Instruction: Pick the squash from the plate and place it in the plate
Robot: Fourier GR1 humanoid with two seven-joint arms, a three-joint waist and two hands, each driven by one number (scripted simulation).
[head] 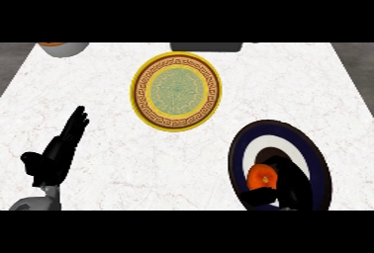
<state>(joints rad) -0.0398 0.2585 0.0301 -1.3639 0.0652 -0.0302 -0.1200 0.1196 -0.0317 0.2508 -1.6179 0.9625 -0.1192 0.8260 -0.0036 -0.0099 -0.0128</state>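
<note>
Squash (261, 177) on dark-rimmed plate (241, 148), right hand (288, 185) curled around it, left hand (58, 148) open

White marble counter (110, 163) with faint veins, grey floor (15, 59) at both sides

The right hand (286, 184) is curling its fingers (257, 196) round the orange squash (262, 178), which is sitting on the navy-and-white plate (244, 143) at the lower right of the white marble desk (102, 79). The yellow plate (177, 91) with the brown patterned ring is lying well apart, toward the far middle. The left hand (55, 153) is resting open at the lower left, fingers straight and pointing away. A grey bowl (64, 48) is showing at the far left corner, and a dark object (206, 47) at the far edge.
</note>
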